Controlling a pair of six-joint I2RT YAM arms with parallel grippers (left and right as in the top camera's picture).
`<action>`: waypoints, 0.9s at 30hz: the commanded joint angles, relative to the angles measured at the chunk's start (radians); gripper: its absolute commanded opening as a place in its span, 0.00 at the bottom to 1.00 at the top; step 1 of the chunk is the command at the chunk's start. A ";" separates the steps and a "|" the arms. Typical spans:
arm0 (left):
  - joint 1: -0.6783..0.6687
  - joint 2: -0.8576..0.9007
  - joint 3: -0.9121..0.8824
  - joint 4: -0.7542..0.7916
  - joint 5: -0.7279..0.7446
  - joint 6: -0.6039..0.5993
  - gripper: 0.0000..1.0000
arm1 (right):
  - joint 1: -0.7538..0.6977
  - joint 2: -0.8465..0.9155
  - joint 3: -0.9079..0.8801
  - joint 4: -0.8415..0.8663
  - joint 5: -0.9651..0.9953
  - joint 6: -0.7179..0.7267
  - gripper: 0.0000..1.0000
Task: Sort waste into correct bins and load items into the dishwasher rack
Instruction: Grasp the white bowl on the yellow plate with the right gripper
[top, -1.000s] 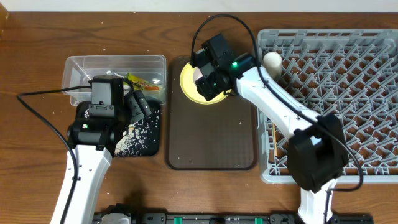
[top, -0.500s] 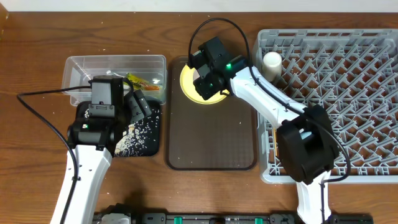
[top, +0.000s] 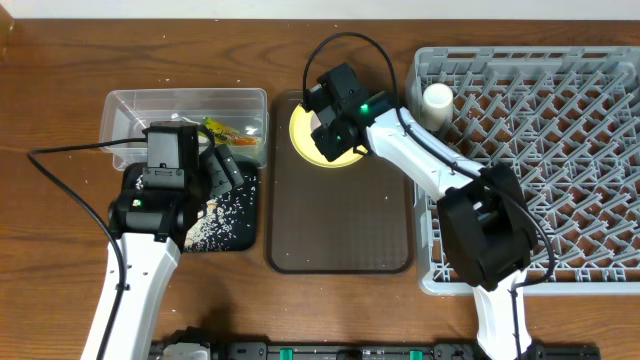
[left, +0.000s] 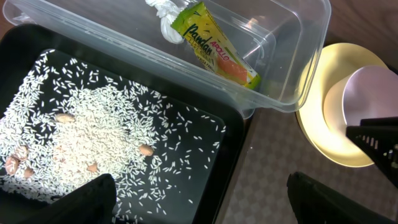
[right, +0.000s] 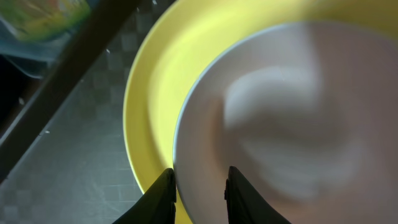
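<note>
Brown tray (top: 340, 210) between black tray (top: 248, 232), rack (top: 520, 56)

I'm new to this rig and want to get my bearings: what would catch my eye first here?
The big grey dishwasher rack fills the right side. Beside it, the right gripper straddles the rim of a pale bowl on a yellow plate. On the left, white rice is strewn over a black tray, next to a clear tub holding a bright snack wrapper.
</note>
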 joint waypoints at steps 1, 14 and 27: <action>0.005 0.004 -0.007 -0.001 -0.002 0.014 0.90 | 0.024 0.026 0.001 -0.007 0.007 -0.005 0.24; 0.005 0.004 -0.007 -0.001 -0.002 0.014 0.91 | 0.041 0.026 0.001 -0.053 0.008 -0.005 0.07; 0.005 0.004 -0.007 -0.001 -0.002 0.014 0.91 | 0.041 0.023 0.004 -0.047 0.006 0.002 0.01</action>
